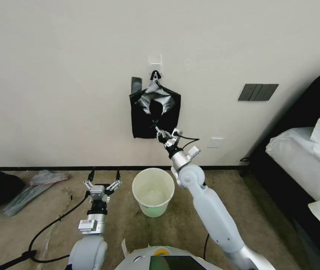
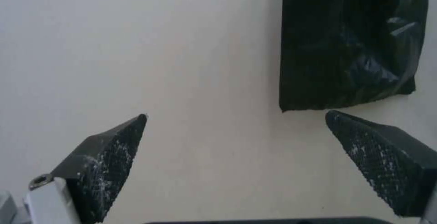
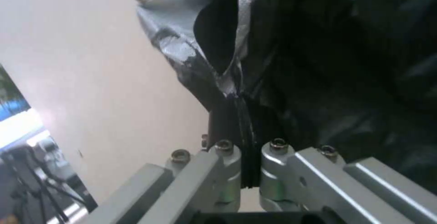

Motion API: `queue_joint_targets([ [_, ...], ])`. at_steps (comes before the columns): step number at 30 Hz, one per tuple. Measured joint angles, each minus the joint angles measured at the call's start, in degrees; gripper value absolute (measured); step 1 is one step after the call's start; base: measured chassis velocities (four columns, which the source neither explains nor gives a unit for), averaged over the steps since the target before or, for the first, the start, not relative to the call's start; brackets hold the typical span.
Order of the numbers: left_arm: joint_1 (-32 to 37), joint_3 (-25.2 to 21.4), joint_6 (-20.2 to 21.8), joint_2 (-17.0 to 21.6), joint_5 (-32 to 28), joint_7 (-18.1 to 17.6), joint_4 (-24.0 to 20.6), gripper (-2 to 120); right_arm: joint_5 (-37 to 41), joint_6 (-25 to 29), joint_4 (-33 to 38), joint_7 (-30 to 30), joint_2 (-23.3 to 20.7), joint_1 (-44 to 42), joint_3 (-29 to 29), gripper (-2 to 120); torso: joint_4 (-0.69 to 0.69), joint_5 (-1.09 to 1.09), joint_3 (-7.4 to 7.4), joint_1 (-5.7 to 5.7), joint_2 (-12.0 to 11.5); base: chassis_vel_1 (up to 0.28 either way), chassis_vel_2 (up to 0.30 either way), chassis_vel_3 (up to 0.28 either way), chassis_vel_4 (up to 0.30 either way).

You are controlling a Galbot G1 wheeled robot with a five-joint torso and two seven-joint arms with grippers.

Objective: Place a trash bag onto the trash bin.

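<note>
On the wall, a flat black bundle of bags [image 1: 142, 125] hangs from a clip and hook [image 1: 155, 75]. Its front sheet, the glossy grey-black trash bag [image 1: 154, 98], is pulled out and crinkled. My right gripper [image 1: 157, 130] is raised to the bundle's lower middle and is shut on a pinched fold of the trash bag [image 3: 182, 55]; the fingertips [image 3: 223, 125] squeeze the film between them. The cream-white trash bin [image 1: 142, 204] stands open on the carpet below. To the left of the bin, my left gripper [image 1: 104, 175] is held low, open and holding nothing, facing the wall and bundle [image 2: 346, 46].
A bed with white bedding [image 1: 302, 157] fills the right side. Dark bags and grey plastic [image 1: 28, 189] lie on the carpet at the far left. A switch panel [image 1: 257, 92] and an outlet [image 1: 215, 142] sit on the wall. A black cable [image 1: 55, 221] trails from the left arm.
</note>
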Motion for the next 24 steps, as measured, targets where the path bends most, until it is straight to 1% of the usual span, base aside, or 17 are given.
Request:
queue_joint_targets([
  [3, 0.1, 0.2, 0.0, -0.2, 0.2, 0.0, -0.4, 100, -3.5, 0.2, 3.0, 0.0, -2.1, -3.3, -0.6, 0, 0.00, 0.00, 0.00, 0.00, 0.0, 0.000, 0.000, 0.000, 0.000],
  [8, 0.4, 0.6, -0.1, -0.3, 0.3, 0.0, -0.9, 100, -5.9, 0.4, 5.9, -0.1, -3.7, -6.6, -0.7, 0, 0.00, 0.00, 0.00, 0.00, 0.0, 0.000, 0.000, 0.000, 0.000],
  [12, 0.6, 0.8, -0.1, 0.0, 0.3, 0.0, -1.5, 100, -8.7, 0.6, 8.8, -0.1, -6.0, -9.7, -0.4, 0, 0.00, 0.00, 0.00, 0.00, 0.0, 0.000, 0.000, 0.000, 0.000],
  [24, 0.9, 1.7, 0.0, 0.2, 0.4, 0.0, -2.7, 100, -15.1, 1.8, 13.6, -0.1, -10.1, -15.9, 0.5, 0, 0.01, 0.00, 0.00, 0.00, 0.0, 0.000, 0.000, 0.000, 0.000],
])
